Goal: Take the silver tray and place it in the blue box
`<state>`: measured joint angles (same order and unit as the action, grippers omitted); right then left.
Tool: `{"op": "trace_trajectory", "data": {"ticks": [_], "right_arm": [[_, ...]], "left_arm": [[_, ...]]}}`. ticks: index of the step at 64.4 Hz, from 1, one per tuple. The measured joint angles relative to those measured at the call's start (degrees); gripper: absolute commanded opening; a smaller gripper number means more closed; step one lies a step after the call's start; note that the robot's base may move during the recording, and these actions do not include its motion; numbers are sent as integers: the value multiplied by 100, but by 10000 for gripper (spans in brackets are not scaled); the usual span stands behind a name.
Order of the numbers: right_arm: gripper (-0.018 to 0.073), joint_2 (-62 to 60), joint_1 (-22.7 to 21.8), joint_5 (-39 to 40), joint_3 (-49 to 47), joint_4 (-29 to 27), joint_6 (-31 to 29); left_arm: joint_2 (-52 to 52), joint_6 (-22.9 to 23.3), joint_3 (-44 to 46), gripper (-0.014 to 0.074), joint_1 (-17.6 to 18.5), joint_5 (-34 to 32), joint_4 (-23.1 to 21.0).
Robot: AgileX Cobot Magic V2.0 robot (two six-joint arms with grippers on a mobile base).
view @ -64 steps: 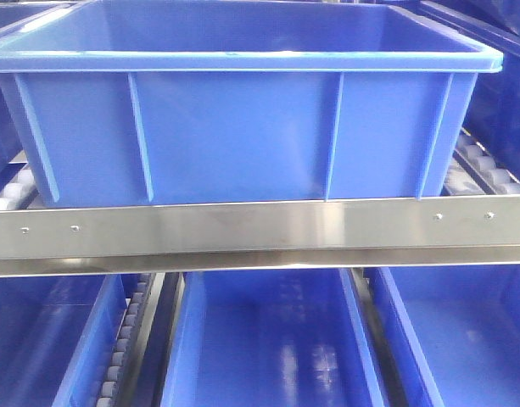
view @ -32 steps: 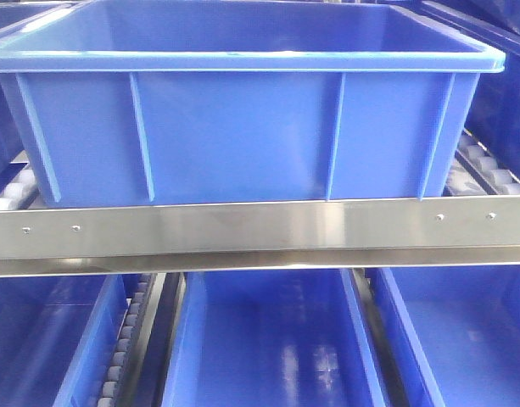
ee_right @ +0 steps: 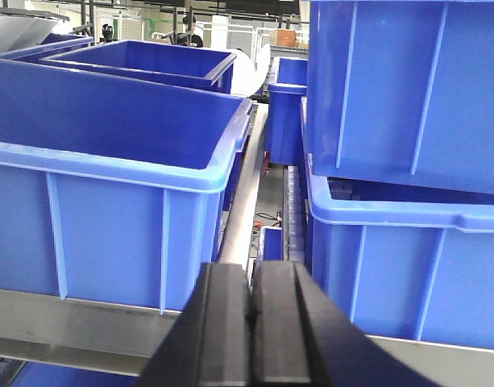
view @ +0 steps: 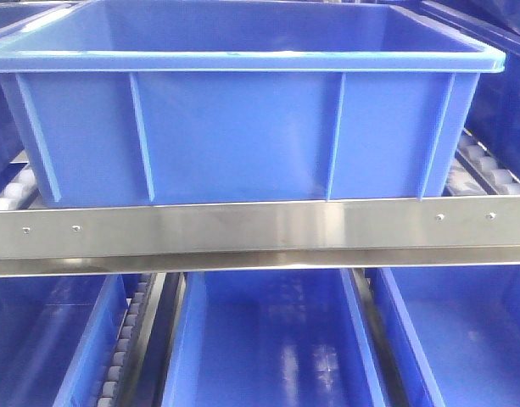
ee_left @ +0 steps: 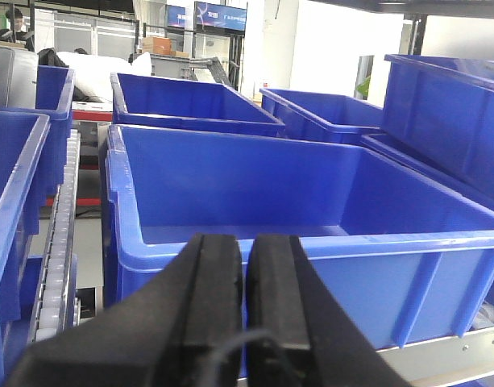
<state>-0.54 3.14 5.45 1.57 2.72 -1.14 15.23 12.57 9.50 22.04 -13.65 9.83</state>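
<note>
The blue box (view: 243, 127) stands on the upper rack level, straight ahead in the front view, and nothing shows inside it. From the left wrist it fills the middle as the blue box (ee_left: 311, 201), with bare floor showing. My left gripper (ee_left: 247, 250) is shut and holds nothing, just in front of the box's near lip. The right wrist sees the blue box (ee_right: 110, 193) at the left. My right gripper (ee_right: 252, 278) is shut and holds nothing, facing the gap between the box and the stacked crates. The silver tray is out of view.
A steel rack bar (view: 260, 229) runs across under the box, with roller tracks (view: 489, 174) at its sides. Further blue crates (view: 268, 339) sit on the lower level. Other blue crates (ee_left: 190, 101) stand behind, and stacked blue crates (ee_right: 408, 161) rise close on the right.
</note>
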Motion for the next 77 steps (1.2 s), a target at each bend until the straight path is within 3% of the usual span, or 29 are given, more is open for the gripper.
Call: {"op": "trace_trajectory", "data": {"ticks": [18, 23, 32, 39, 46, 68, 77], "right_arm": [[51, 0, 0, 0, 0, -3, 0], [51, 0, 0, 0, 0, -3, 0], [51, 0, 0, 0, 0, -3, 0], [51, 0, 0, 0, 0, -3, 0], [51, 0, 0, 0, 0, -3, 0], [51, 0, 0, -4, 0, -3, 0], [51, 0, 0, -4, 0, -3, 0]], "left_arm": [[0, 0, 0, 1, 0, 0, 11], [-30, -242, -5, 1, -77, 91, 12], [-557, -446, -36, 1, -719, 899, -70], [-1127, -612, -267, 1, -1326, 1583, -526], [-1528, -806, -804, 1, -1744, 1637, -1072], [-1590, -850, -1127, 1, -1827, 1458, -1314], [-1590, -859, -1127, 1, -1827, 1133, -1020]]}}
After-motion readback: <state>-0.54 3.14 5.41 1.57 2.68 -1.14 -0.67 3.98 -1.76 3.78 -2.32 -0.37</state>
